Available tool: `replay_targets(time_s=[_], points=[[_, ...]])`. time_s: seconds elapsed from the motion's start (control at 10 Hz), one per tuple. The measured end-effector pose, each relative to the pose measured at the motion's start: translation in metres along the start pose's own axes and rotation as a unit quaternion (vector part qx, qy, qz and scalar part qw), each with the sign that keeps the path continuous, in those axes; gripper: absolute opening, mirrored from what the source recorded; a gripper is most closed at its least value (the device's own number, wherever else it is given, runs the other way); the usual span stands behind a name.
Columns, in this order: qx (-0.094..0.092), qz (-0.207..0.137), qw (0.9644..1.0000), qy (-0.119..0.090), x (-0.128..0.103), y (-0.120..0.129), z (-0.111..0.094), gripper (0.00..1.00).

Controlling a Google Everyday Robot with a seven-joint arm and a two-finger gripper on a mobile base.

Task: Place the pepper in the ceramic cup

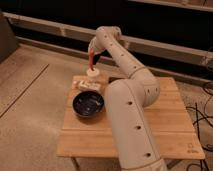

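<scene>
One white arm is reaching from the near side over a wooden table [170,115] toward its far left corner. At the end of the arm, one gripper [91,61] is hanging just above one ceramic cup [92,73], which is standing near the far edge of the table by that corner. One pepper [91,60], red-orange and thin, is pointing down from the gripper toward the mouth of the cup; the gripper is opening at its upper end, and I cannot tell if the tip is already inside the cup. One dark bowl [89,104] is sitting near the left edge of the table, on the near side of the cup. Between the bowl and the cup, one pale flat item [86,84] is lying; what it is I cannot tell.
</scene>
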Motion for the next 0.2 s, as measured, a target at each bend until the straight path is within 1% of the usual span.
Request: replay_targets(time_s=[0.2], points=[[0.000, 0.000, 1.0000, 0.000, 0.0017, 0.0030, -0.0007, 0.70]])
